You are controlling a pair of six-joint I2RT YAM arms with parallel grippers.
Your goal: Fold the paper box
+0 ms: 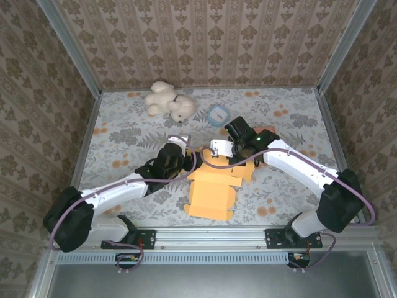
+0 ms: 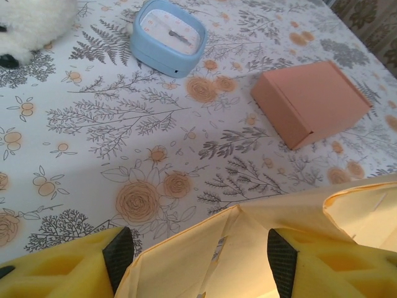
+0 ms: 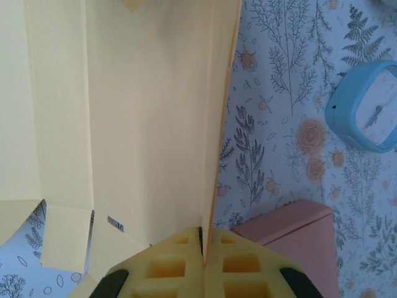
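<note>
The yellow paper box [image 1: 211, 191] lies partly folded on the table's near middle, between the two arms. My left gripper [image 1: 184, 153] is at its far left corner. In the left wrist view this gripper [image 2: 200, 259] stands open, its black pads [image 2: 118, 256] wide apart, with a raised corner of the box [image 2: 260, 220] between them. My right gripper [image 1: 231, 158] is at the box's far right side. In the right wrist view it [image 3: 201, 239] is shut on the edge of an upright flap of the box [image 3: 136, 112].
A closed pink box [image 2: 310, 102] lies just beyond the right gripper, half hidden by the arm in the top view. A blue square clock [image 1: 218, 115] and a white plush toy [image 1: 167, 102] sit farther back. Patterned walls enclose the table.
</note>
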